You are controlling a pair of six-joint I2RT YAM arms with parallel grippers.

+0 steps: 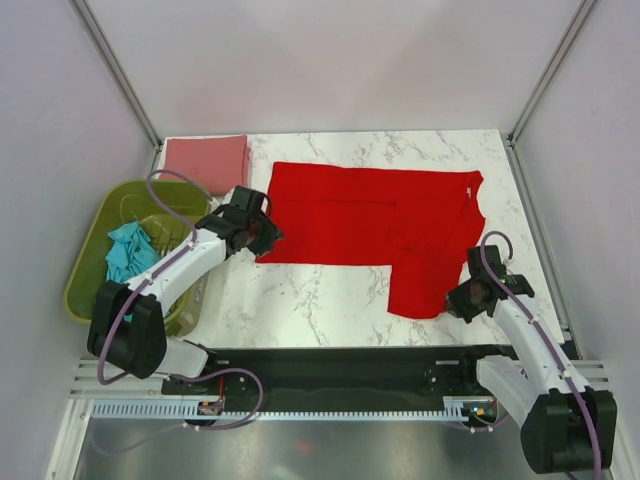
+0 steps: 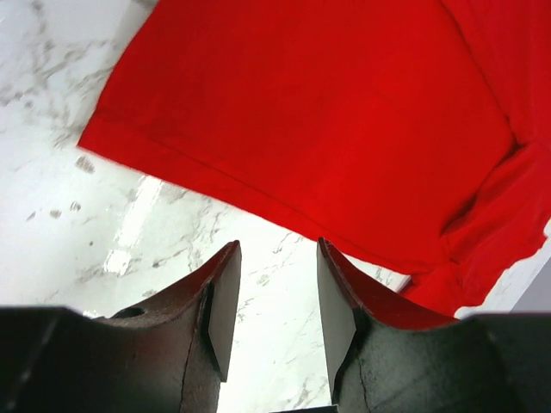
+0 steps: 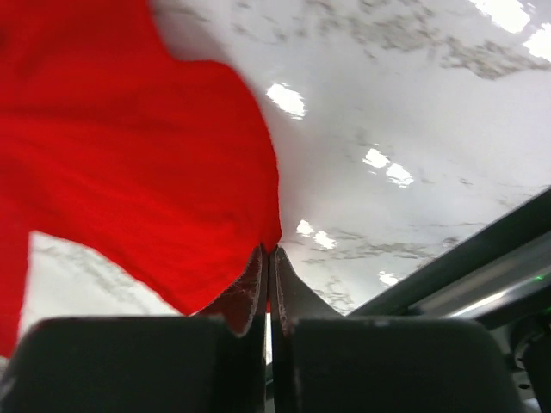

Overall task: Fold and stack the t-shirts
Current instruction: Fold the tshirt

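We see the red t-shirt [image 1: 370, 215] as soft, matt cloth, and likewise the pink t-shirt [image 1: 205, 160] and teal t-shirt [image 1: 128, 250]. The table [image 1: 300, 300] looks smooth, glossy and marble-patterned; the basket [image 1: 85, 268] at left is smooth olive plastic.

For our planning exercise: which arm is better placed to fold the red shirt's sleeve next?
Right: the right gripper is shut on the red t-shirt at its sleeve; the left gripper stands open, off the cloth.

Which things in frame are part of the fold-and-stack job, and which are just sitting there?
Job:
red t-shirt, partly folded, right gripper pinching its edge
pink t-shirt, folded, far left corner
teal t-shirt, crumpled in olive-green basket

Not job:
olive-green basket
marble table
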